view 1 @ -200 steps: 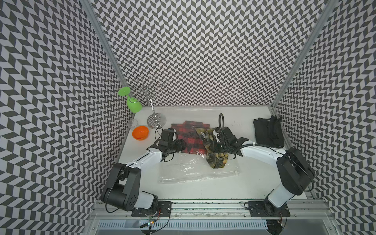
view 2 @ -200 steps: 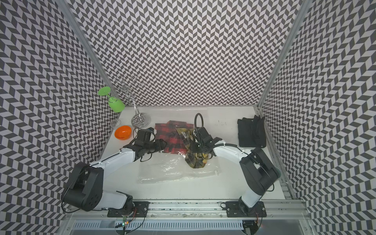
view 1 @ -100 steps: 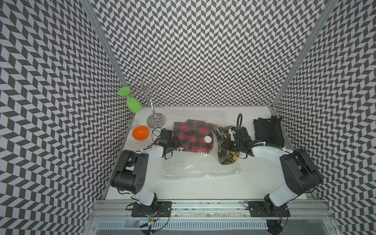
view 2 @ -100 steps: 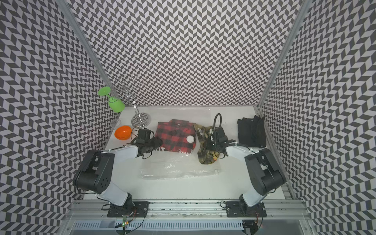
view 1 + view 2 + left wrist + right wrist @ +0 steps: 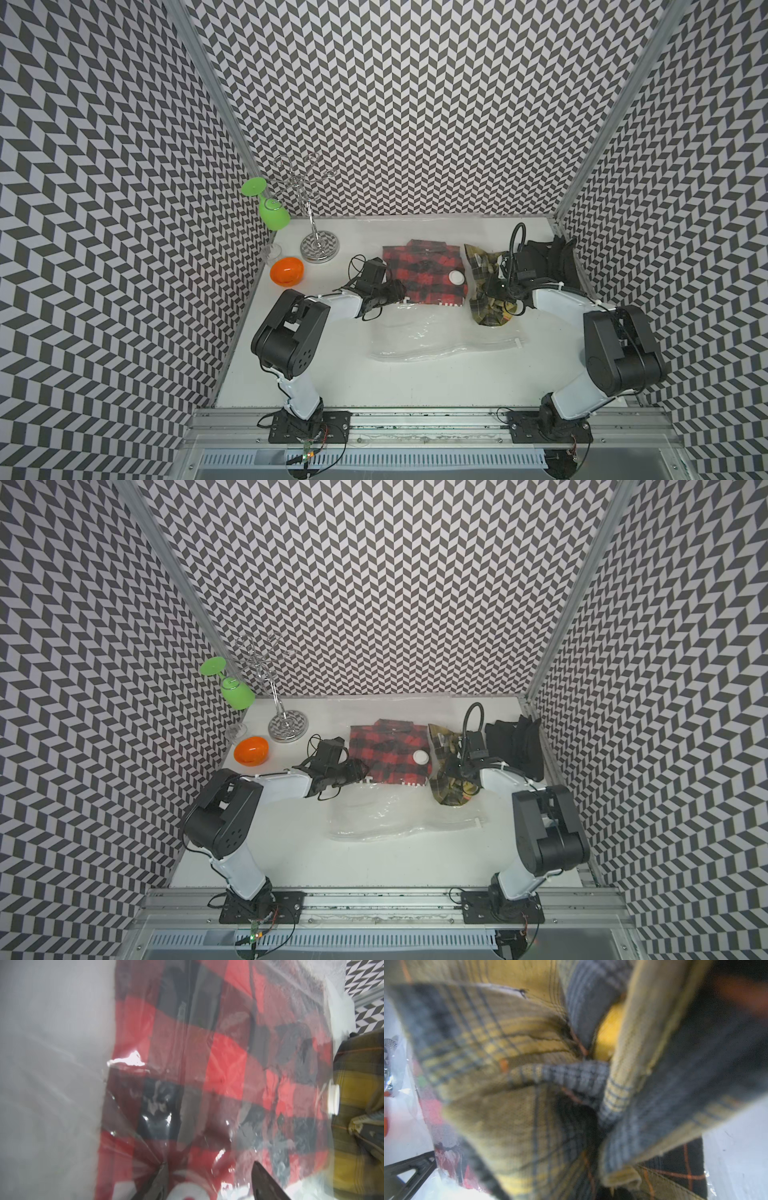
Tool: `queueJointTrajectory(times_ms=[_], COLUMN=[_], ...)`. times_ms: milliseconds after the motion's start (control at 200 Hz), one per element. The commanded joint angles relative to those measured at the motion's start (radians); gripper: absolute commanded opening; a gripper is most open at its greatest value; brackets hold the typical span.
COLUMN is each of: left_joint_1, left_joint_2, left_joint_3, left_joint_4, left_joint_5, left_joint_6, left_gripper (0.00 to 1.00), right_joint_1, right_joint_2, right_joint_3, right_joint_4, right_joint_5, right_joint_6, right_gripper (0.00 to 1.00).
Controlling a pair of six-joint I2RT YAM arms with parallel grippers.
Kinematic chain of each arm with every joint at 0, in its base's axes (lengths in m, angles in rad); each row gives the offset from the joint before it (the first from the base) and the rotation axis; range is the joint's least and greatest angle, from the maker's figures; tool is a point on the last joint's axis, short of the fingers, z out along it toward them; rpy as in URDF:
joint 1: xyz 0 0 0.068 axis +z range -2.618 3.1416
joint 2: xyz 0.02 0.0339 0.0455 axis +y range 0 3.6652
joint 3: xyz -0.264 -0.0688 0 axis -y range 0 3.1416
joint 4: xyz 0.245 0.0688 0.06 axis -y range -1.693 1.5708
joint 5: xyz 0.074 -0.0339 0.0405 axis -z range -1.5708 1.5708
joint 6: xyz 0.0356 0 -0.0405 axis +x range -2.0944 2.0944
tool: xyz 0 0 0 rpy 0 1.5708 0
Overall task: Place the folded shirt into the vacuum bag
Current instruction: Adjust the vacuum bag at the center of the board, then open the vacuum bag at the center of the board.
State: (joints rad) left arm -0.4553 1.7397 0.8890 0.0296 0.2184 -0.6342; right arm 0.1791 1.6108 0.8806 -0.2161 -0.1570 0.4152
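Swung out toward its own side since a second ago, my right arm has carried the yellow plaid shirt [image 5: 492, 318] off the middle of the bag, and my left arm has reached farther to the right.

On the white table [image 5: 415, 382] the vacuum bag [image 5: 428, 332] lies flat between both arms. It is a wide sheet of clear, crinkled film that catches the light in creases. Its whitish zip edge [image 5: 478, 348] runs along the near side and ends in a small white clip [image 5: 518, 342].

A red-and-black checked shirt [image 5: 419, 274] sits in the far half of the bag. The left wrist view shows it through glossy film.

The yellow plaid shirt is bunched rather than flat, just beside the checked one at the bag's right edge. I cannot tell whether any of it is under the film.

A dark folded garment [image 5: 557, 266] lies against the right wall.

My right gripper [image 5: 496, 286] is buried in the yellow cloth and pinches it. Gathered folds fill the right wrist view.

My left gripper [image 5: 209, 1184] has its jaws spread, with both fingers [image 5: 261, 1180] over the film at the checked shirt's left edge.

The round white valve cap [image 5: 456, 276] stands on the film over the checked shirt's right side, next to the yellow plaid.
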Motion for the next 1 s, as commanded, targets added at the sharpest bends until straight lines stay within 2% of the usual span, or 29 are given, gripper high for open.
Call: queueJointTrajectory(times_ms=[0, 55, 165, 280, 421, 451, 521, 656, 786, 996], left_joint_1=[-0.020, -0.081, -0.273, -0.449, -0.566, -0.585, -0.627, -0.677, -0.686, -0.683], left_joint_2=[-0.097, -0.124, -0.128, -0.114, -0.092, -0.080, -0.053, 0.015, 0.067, 0.017], left_joint_3=[0.087, 0.134, 0.168, 0.142, 0.143, 0.153, 0.173, 0.192, 0.214, 0.196], left_joint_4=[-0.200, -0.290, -0.400, -0.425, -0.435, -0.444, -0.459, -0.462, -0.479, -0.470], left_joint_5=[0.018, -0.014, -0.052, -0.100, -0.193, -0.208, -0.238, -0.333, -0.452, -0.532], left_joint_6=[0.172, 0.283, 0.428, 0.480, 0.534, 0.549, 0.576, 0.609, 0.624, 0.640], left_gripper=[0.64, 0.65, 0.66, 0.67, 0.70, 0.80, 0.83, 0.83, 0.82, 0.80], right_joint_1=[0.005, 0.005, 0.004, 0.004, 0.005, 0.004, 0.005, 0.005, 0.004, 0.004], right_joint_2=[0.043, 0.047, 0.051, 0.052, 0.048, 0.050, 0.051, 0.046, 0.041, 0.045], right_joint_3=[-0.001, -0.002, 0.001, 0.007, 0.002, 0.000, -0.004, -0.019, -0.025, -0.023], right_joint_4=[-0.032, -0.026, -0.023, -0.026, -0.023, -0.023, -0.022, -0.014, -0.016, -0.022], right_joint_5=[0.030, 0.023, 0.005, -0.016, -0.029, -0.030, -0.033, -0.044, -0.044, -0.038], right_joint_6=[-0.017, -0.013, -0.011, -0.009, -0.007, -0.007, -0.007, -0.003, -0.003, -0.010], right_gripper=[0.00, 0.00, 0.00, 0.00, 0.00, 0.00, 0.00, 0.00, 0.00, 0.00])
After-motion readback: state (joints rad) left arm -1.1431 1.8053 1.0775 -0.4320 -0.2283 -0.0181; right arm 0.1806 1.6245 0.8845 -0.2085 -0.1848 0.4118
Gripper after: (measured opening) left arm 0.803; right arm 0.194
